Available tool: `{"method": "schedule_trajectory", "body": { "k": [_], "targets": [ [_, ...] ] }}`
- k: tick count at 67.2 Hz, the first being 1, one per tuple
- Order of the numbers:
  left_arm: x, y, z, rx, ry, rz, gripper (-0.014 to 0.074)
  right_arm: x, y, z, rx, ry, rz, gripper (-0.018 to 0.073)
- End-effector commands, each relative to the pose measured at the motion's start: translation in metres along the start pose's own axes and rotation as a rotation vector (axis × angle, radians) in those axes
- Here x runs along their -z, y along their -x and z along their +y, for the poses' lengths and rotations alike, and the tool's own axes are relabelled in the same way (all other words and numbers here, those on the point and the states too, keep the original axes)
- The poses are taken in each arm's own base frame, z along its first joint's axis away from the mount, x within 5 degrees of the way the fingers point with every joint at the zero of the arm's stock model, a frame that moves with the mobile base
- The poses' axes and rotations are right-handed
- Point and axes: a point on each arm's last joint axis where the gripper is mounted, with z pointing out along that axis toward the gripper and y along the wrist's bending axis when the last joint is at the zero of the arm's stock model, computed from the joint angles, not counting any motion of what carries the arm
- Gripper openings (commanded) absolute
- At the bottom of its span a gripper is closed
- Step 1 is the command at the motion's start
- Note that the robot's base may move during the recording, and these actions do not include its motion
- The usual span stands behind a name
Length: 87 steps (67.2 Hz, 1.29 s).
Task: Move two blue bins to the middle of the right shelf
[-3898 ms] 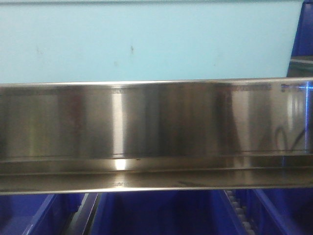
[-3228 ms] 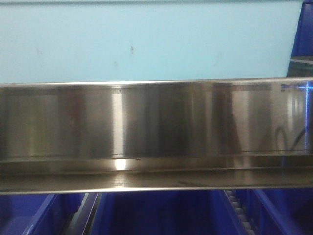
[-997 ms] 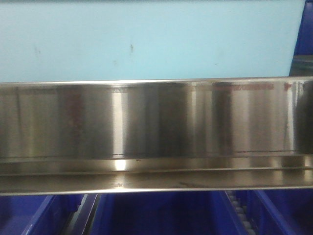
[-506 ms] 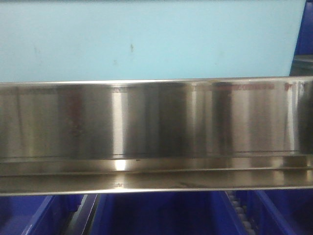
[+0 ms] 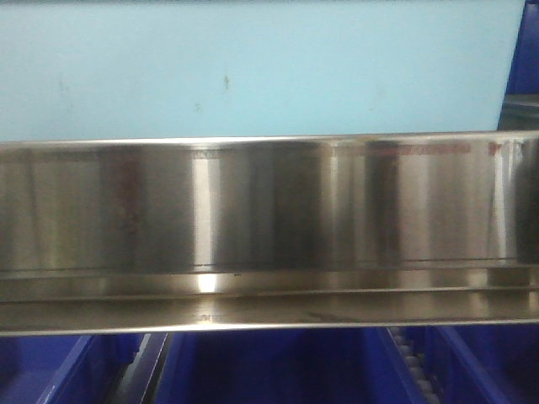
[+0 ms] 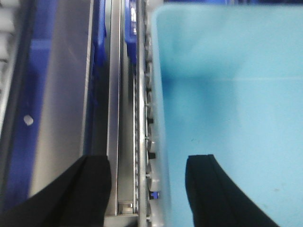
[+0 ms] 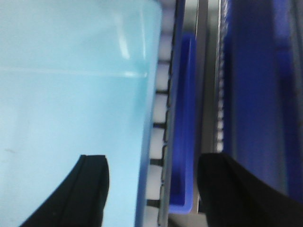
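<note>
Behind the steel rail (image 5: 269, 210) of the middle shelf level, filling the front view above it, stands 1 pale blue bin (image 5: 253, 67), its plain wall rising straight from the rail's top edge. I cannot see the 2nd pale bin anywhere. Below the rail sit dark blue bins (image 5: 278, 370), well under the level I am working on.

My left gripper (image 6: 147, 189) straddles the bin's left wall, 1 finger outside and 1 inside, spread apart with a gap on both sides of the rim. My right gripper (image 7: 152, 189) does the same on the opposite wall, also spread and not pinching.

Since the bin appears to rest on the level behind the rail and neither gripper clamps it, I judge this to be the moment just before grasping 1 bin, though spread fingers would look the same just after letting go. The next move calls for closing both grippers on the walls, then lifting the bin.
</note>
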Motion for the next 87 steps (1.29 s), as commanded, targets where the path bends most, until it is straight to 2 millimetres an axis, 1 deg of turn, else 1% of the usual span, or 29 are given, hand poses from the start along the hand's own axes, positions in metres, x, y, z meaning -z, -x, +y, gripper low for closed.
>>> {"method": "schedule_trajectory", "body": {
  "k": [1, 9, 13, 17, 19, 20, 24, 30, 32, 38, 39, 47, 53, 58, 65, 72, 80, 87],
  "targets": [
    [-0.006, -0.001, -0.004, 0.012, -0.006, 0.037, 0.0283, -0.007, 0.001, 0.001, -0.008, 0.004, 0.028, 0.0307],
    [-0.013, -0.004, -0.005, 0.015, 0.004, 0.088, 0.0283, -0.014, 0.001, 0.001, -0.008, -0.002, 0.047, 0.0300],
    [-0.014, -0.005, -0.005, 0.015, 0.010, 0.100, 0.0277, -0.014, 0.001, 0.001, -0.008, -0.002, 0.047, 0.0248],
    [-0.014, -0.006, -0.005, 0.014, 0.014, 0.108, 0.0250, -0.014, 0.001, 0.001, -0.008, -0.002, 0.047, 0.0177],
    [-0.014, -0.006, -0.005, 0.014, 0.016, 0.112, 0.0234, -0.015, 0.000, 0.001, -0.008, -0.002, 0.050, 0.0116],
    [-0.014, -0.006, -0.004, 0.014, 0.017, 0.114, 0.0221, -0.015, 0.000, 0.001, -0.008, -0.002, 0.050, 0.0103],
    [-0.014, -0.007, -0.005, 0.017, 0.015, 0.120, 0.0167, -0.015, 0.000, 0.001, -0.008, -0.004, 0.054, -0.0004],
    [-0.013, -0.008, -0.005, 0.014, 0.008, 0.129, 0.0050, -0.015, -0.001, 0.001, -0.008, -0.008, 0.070, -0.0165],
    [-0.013, -0.008, -0.005, 0.007, 0.006, 0.130, 0.0023, -0.015, -0.002, 0.000, -0.008, -0.009, 0.073, -0.0166],
    [-0.013, -0.008, -0.006, 0.003, -0.002, 0.135, -0.0100, -0.014, -0.002, 0.000, -0.008, -0.010, 0.079, -0.0166],
    [-0.013, -0.008, -0.006, 0.003, -0.002, 0.135, -0.0110, -0.014, -0.002, 0.000, -0.007, -0.012, 0.078, -0.0166],
    [-0.011, -0.005, -0.006, -0.007, 0.002, 0.102, -0.0111, -0.010, 0.001, -0.001, 0.004, -0.025, 0.059, -0.0167],
    [-0.003, 0.000, -0.005, -0.007, 0.007, 0.068, -0.0111, -0.001, 0.006, -0.001, 0.014, -0.035, 0.030, -0.0167],
    [0.007, 0.004, -0.004, 0.003, -0.004, 0.031, -0.0111, 0.012, 0.012, -0.001, 0.008, -0.043, -0.018, -0.0167],
    [0.029, 0.015, -0.001, 0.008, -0.013, -0.052, -0.0111, 0.036, 0.021, 0.000, 0.007, -0.051, -0.106, -0.0167],
    [0.053, 0.025, 0.003, 0.027, -0.008, -0.144, -0.0111, 0.061, 0.026, 0.003, 0.021, -0.074, -0.196, -0.0167],
    [0.078, 0.036, 0.007, 0.029, -0.003, -0.241, -0.0111, 0.087, 0.031, 0.007, 0.067, -0.089, -0.343, -0.0167],
    [0.098, 0.044, 0.009, 0.038, -0.022, -0.327, -0.0111, 0.108, 0.033, 0.011, 0.079, -0.046, -0.467, -0.0167]
  ]
}}
